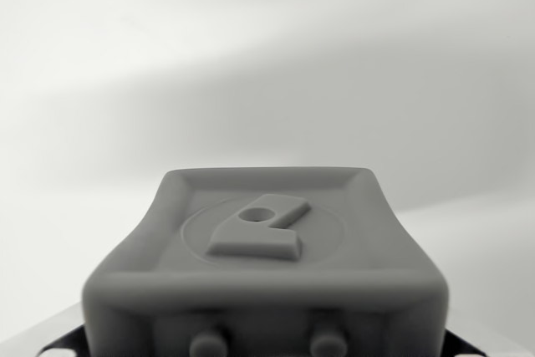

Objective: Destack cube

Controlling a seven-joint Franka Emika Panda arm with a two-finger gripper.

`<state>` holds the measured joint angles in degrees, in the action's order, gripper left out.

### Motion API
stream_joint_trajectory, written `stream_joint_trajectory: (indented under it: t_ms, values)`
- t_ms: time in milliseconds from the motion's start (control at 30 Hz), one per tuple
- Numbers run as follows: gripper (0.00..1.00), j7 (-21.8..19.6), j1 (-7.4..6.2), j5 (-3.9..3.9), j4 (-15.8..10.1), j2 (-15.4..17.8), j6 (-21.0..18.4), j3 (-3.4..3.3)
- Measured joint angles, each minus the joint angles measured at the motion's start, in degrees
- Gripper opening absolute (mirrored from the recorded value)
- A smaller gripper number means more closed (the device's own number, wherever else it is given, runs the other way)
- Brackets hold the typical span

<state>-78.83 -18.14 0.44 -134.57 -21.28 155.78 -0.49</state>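
The wrist view shows mostly one big gray block [266, 265]. It fills the lower middle of the picture. It is smooth and has rounded corners. On its top face there is a round ring with a raised shape inside it, a bit like a little key with a hole [261, 225]. This block looks like part of the robot's own hand, sitting right under the camera. That would explain why it looks so big and so close.

Two small round bumps [209, 344] stick out at the bottom edge of the block, one on the wrist view's left and one on the wrist view's right. A bit of dark metal [71, 339] peeks out at each bottom corner.

The pincer's fingers do not show here. I cannot tell if they are apart or together. I cannot tell if they hold anything or touch anything.

The cube is not in the picture. No stack shows at all. Beyond the block there is only a pale, blurry white and gray background [267, 56] with a soft shadow across it. So the cube may be hidden under the gray block, or it may be somewhere off to the side. I cannot say which.

My guess is that the job of lifting the top cube off is not something this view can prove either way.
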Motion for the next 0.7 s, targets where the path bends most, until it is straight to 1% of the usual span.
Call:
stream_joint_trajectory:
  t_ms: [233,700]
  values:
    - [0.00,0.00,0.01,0.00,0.53,-3.56,2.72,0.00]
    - [0.00,0.00,0.01,0.00,1.72,-7.83,5.90,0.00]
